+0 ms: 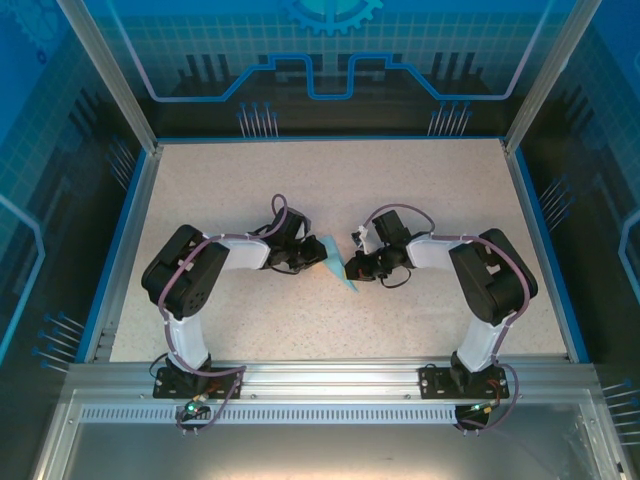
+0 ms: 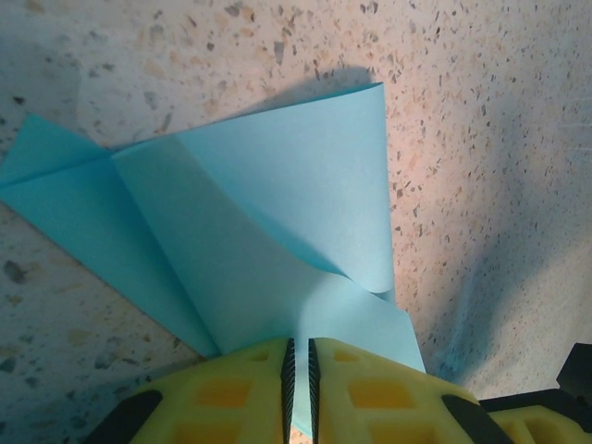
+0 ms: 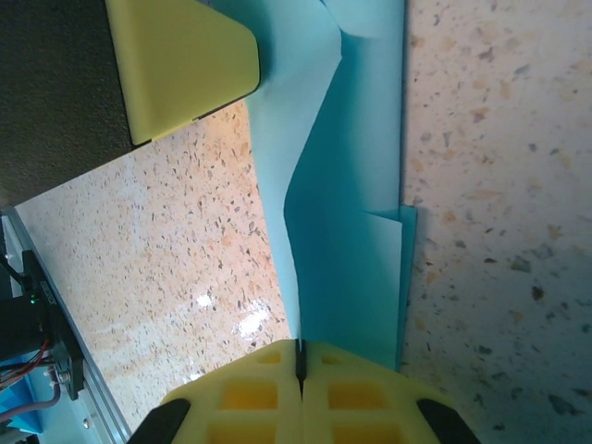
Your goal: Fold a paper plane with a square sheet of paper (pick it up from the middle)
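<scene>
Top external view is showing me mid-fold, my left gripper slightly open and my right gripper pinching an edge of the partly folded square sheet of paper at the middle of the counter, and next I am likely needing to press a crease flat.

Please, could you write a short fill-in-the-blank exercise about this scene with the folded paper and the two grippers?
1. The folded paper is light ____ in colour.
2. Only the right gripper has its jaws ____ on the paper.
3. The pads of both grippers are ____.
4. The paper is held over the ____ of the table, far from every edge.

Missing words: blue; shut; yellow; middle.
</scene>
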You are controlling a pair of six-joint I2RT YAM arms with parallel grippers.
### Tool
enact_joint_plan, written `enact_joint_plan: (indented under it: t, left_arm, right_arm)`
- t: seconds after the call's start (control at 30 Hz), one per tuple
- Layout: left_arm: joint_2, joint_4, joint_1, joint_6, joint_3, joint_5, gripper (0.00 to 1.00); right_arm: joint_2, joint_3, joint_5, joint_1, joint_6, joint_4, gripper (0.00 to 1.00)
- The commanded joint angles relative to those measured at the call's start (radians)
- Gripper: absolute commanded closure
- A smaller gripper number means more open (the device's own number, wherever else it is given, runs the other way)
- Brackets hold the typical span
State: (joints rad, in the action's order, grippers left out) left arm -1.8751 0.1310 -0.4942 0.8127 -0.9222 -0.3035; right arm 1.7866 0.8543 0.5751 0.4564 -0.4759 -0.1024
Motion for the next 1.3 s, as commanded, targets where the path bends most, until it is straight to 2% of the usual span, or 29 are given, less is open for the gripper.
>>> enact_joint_plan:
  t: [0.0,0.23,0.6,0.83,1.27]
  left_arm:
    - [-0.01,-0.067,-0.003,-0.015,-0.028,0.035,0.81]
    - [0.013,-0.088,-0.003,-0.038,-0.071,0.045,0.76]
    - [-0.029,-0.095,0.022,-0.037,-0.096,0.071,0.76]
    - [0.024,-0.071,0.022,-0.058,-0.103,0.016,0.75]
    - [0.141,0.13,-0.047,-0.022,0.075,-0.063,0.72]
  right_arm:
    - [0.01,-0.02,-0.013,-0.014,-0.01,0.008,0.99]
    - [0.027,-0.029,0.002,-0.025,-0.024,-0.001,1.0]
    - [0.053,-0.01,-0.024,-0.028,-0.025,-0.086,1.0]
    - [0.058,0.0,-0.004,-0.039,-0.06,-0.081,1.0]
    - [0.04,0.059,0.142,-0.044,-0.179,0.0,1.0]
